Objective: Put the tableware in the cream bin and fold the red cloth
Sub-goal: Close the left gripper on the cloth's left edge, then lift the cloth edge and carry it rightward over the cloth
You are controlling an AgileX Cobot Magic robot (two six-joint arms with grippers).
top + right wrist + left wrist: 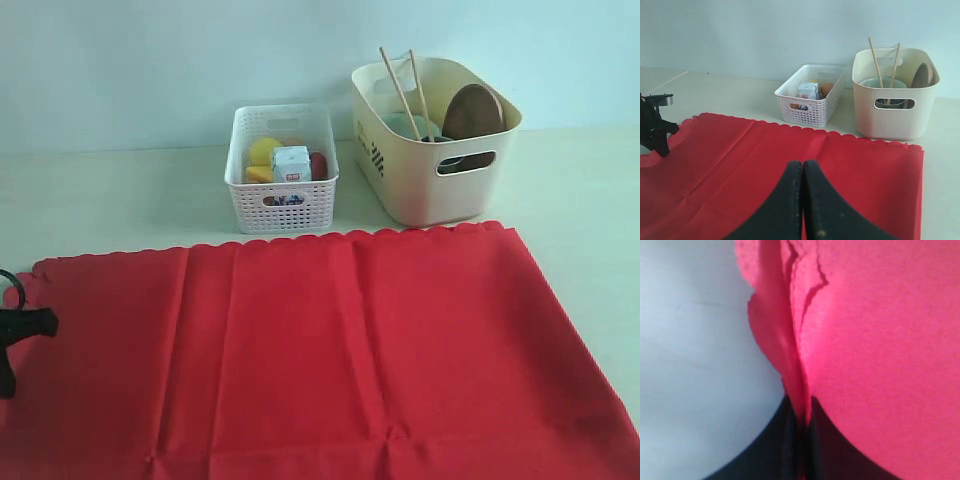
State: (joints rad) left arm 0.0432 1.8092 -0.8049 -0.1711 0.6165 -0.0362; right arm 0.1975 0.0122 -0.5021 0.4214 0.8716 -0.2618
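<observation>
The red cloth [330, 350], soft, light, likely to sag, lies spread before the cream bin [415, 190]; the left gripper [801, 415] pinches its edge far from the bin; the right gripper [802, 167] is closed, empty.

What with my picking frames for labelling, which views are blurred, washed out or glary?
Left wrist view: badly blurred at close range, the bright red scalloped fabric cloth washed to pink where the left gripper pinches it. Exterior view: sharp, evenly lit, only faint shadow at the cream-yellow plastic bin. Right wrist view: sharp beyond the right gripper, no glare.
</observation>
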